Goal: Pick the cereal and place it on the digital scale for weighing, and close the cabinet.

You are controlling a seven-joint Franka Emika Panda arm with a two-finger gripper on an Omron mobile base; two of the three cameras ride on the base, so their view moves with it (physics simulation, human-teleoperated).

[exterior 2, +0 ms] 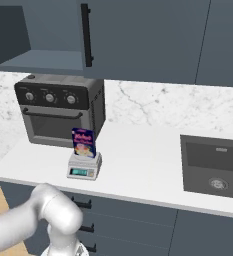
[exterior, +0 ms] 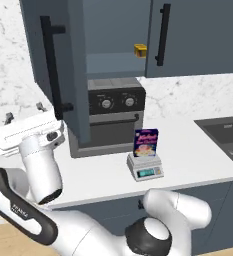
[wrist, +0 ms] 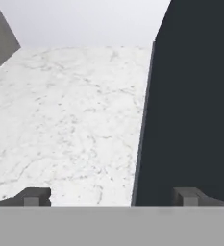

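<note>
- One cabinet [exterior: 188, 35], the largest thing in sight: dark slate-blue, flat-fronted, hung on the wall above the counter. Two long black bar handles show in the left base view. Its left door [exterior: 53, 55] stands swung out toward the camera, baring a shelf inside; the right door is flush.
- One plain white counter [exterior: 188, 145], with grey-veined white marble up the wall behind it.
- One dark sink [exterior 2: 213, 167], sunk into the counter well to the right of the scale.
- One black-and-grey toaster oven [exterior: 115, 117], under the open compartment. Two knobs show in the left base view, three in the right base view.
- One gripper [exterior: 24, 112], up at the left beside the open door's handle, not touching it as far as the left base view tells. Its jaws stand wide, with nothing between them; in the hand view one fingertip [wrist: 34, 196] lies over marble and the other over the door's dark face.
- One digital scale [exterior: 145, 167]: small, light grey, squarish, teal display on its sloped front, just in front of the oven.
- One cereal [exterior: 146, 142]: small dark blue box, pink lettering, bowl picture, upright on the scale's platform.
- One tiny yellow-orange object [exterior: 140, 49], on the cabinet shelf.
</note>
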